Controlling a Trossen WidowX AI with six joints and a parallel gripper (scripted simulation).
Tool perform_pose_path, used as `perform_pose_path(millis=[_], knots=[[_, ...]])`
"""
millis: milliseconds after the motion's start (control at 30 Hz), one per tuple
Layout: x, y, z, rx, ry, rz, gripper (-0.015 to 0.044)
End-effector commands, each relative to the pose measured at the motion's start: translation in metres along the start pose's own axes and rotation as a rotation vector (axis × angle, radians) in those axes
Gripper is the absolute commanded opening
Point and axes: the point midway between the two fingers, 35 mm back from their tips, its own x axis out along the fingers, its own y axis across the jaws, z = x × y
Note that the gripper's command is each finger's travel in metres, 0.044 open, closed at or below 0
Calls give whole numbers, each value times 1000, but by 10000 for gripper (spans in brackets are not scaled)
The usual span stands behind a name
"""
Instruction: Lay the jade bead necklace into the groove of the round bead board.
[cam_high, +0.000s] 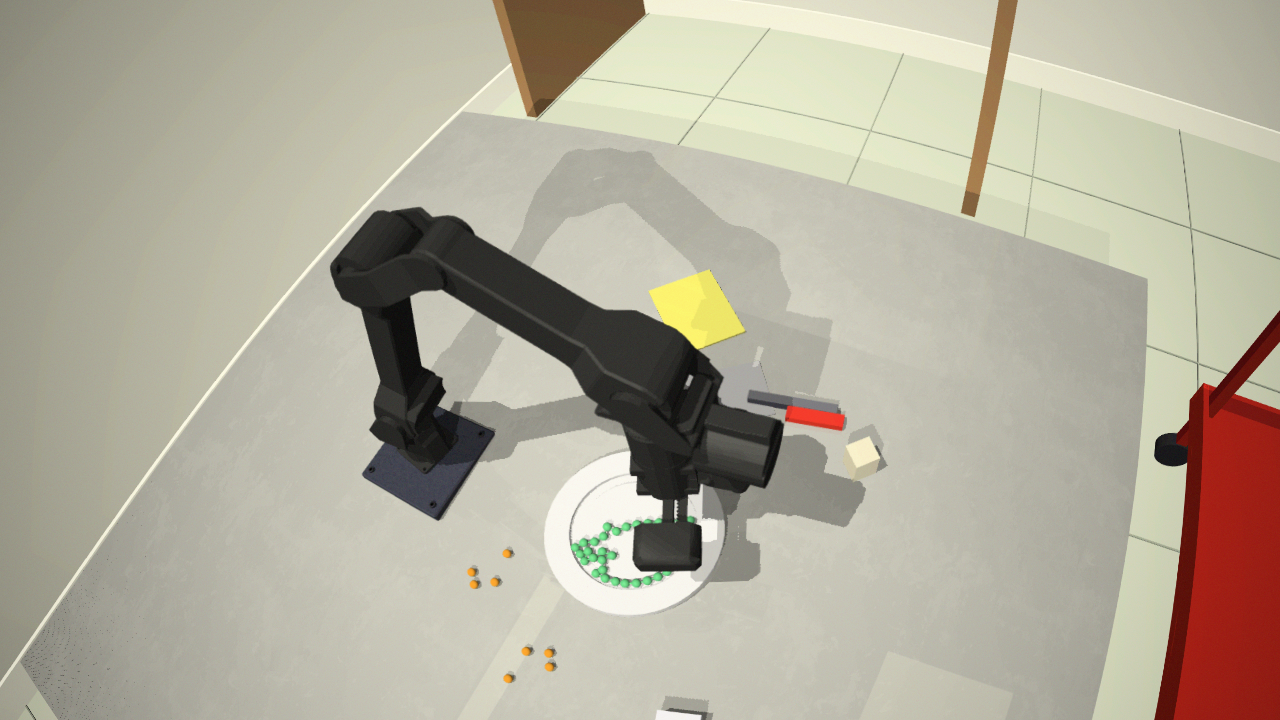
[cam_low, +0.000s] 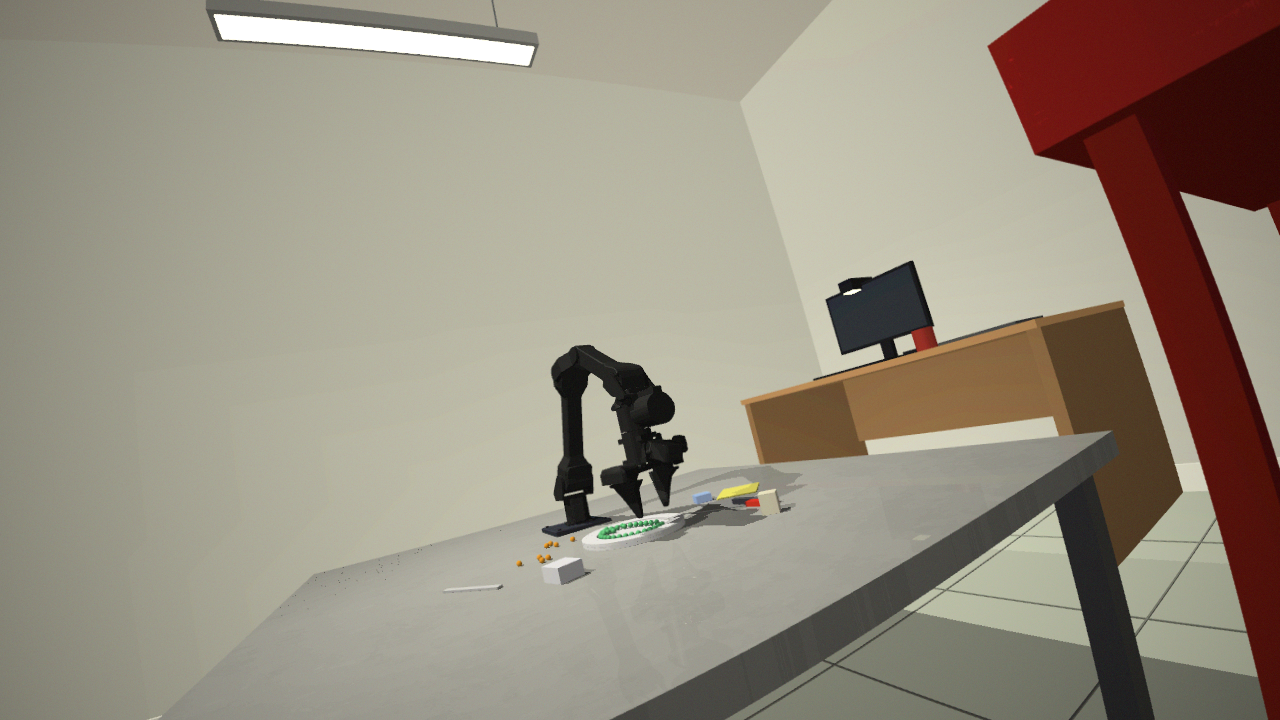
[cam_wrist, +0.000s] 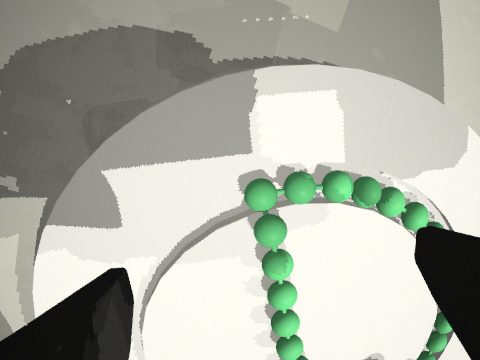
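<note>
The round white bead board (cam_high: 559, 537) (cam_low: 588, 541) (cam_wrist: 400, 115) lies on the table. The jade necklace (cam_high: 624, 582) (cam_low: 603, 534) (cam_wrist: 300, 187) is on it. In the wrist view, several beads follow the groove at the top and right, then the strand turns sharply at a corner bead and runs down across the inner disc. The groove's left part there is bare. In the top view, beads bunch at the board's left and others follow the lower edge. My gripper (cam_low: 653, 510) (cam_wrist: 279, 266) is open above the board, a finger on each side of the inner strand. The arm hides some beads in the top view.
Loose orange beads (cam_high: 494, 582) lie left of and below the board. A yellow square (cam_high: 693, 308), dark bar (cam_high: 771, 398), red bar (cam_high: 814, 418) and cream block (cam_high: 861, 458) lie beyond it. A white block (cam_low: 563, 570), white strip (cam_low: 472, 588) and blue block (cam_low: 701, 497) also show.
</note>
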Motion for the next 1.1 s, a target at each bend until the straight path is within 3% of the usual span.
perform_pose_path(millis=[0,167,1067], knots=[[-17,-2,-11,-101,-6,-3,230],[-17,-2,-11,-101,-6,-3,120],[18,-2,-11,-100,-8,-4,120]])
